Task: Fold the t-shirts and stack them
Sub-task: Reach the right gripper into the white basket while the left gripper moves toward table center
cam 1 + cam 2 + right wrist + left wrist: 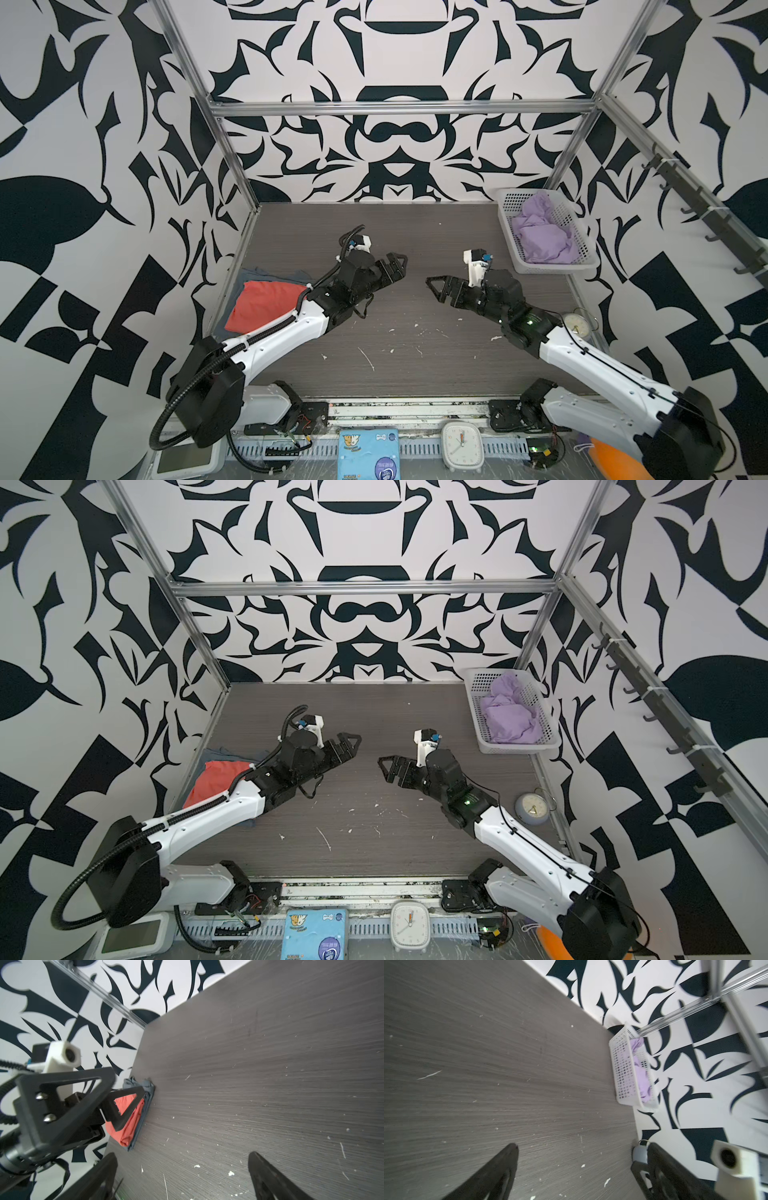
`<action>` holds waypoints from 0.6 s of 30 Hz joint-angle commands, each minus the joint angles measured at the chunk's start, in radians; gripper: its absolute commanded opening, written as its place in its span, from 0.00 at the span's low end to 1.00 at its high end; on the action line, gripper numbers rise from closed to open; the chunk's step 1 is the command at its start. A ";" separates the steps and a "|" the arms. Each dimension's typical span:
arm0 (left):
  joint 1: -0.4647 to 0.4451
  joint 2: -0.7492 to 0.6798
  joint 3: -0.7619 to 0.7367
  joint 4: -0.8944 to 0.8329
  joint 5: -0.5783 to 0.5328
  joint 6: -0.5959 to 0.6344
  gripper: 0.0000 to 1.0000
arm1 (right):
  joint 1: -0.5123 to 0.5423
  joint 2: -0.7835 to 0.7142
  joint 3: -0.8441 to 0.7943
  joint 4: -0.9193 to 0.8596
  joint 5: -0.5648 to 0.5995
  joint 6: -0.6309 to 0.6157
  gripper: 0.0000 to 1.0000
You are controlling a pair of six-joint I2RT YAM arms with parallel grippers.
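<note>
A folded coral-red t-shirt (262, 303) (212, 779) (126, 1128) lies on a grey-blue t-shirt (266, 274) (148, 1086) at the table's left edge; my left arm crosses over part of both. A crumpled lavender t-shirt (540, 237) (509, 721) (638, 1076) fills the white basket (513, 203) (623, 1068) at the back right. My left gripper (397, 264) (351, 742) (582, 1153) hovers open and empty right of the stack. My right gripper (434, 286) (386, 766) (181, 1155) faces it across a short gap, open and empty over bare table.
A small round clock (575, 324) (532, 808) lies by the table's right edge under my right arm. Along the front rail stand a white alarm clock (462, 446), a blue packet (368, 455) and an orange plush toy (615, 461). A hook rail (706, 216) lines the right wall.
</note>
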 commanded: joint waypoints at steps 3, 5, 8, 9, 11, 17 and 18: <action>0.035 -0.052 -0.139 0.334 0.016 -0.056 0.99 | -0.021 0.012 0.068 -0.040 0.149 0.011 0.99; 0.046 -0.044 -0.117 0.346 0.045 -0.024 0.99 | -0.048 0.048 0.126 -0.095 0.232 -0.079 1.00; 0.050 -0.011 -0.015 0.203 0.034 0.041 0.99 | -0.104 0.121 0.212 -0.195 0.503 -0.187 0.98; 0.049 0.020 0.019 0.183 0.046 0.075 0.99 | -0.138 0.150 0.240 -0.201 0.551 -0.235 0.96; 0.049 0.060 0.077 0.157 0.061 0.132 0.99 | -0.236 0.212 0.297 -0.208 0.575 -0.291 0.93; 0.047 0.188 0.215 0.126 0.147 0.247 0.99 | -0.539 0.435 0.465 -0.198 0.505 -0.387 0.85; 0.048 0.215 0.235 0.130 0.161 0.261 0.99 | -0.573 0.478 0.498 -0.202 0.516 -0.407 0.85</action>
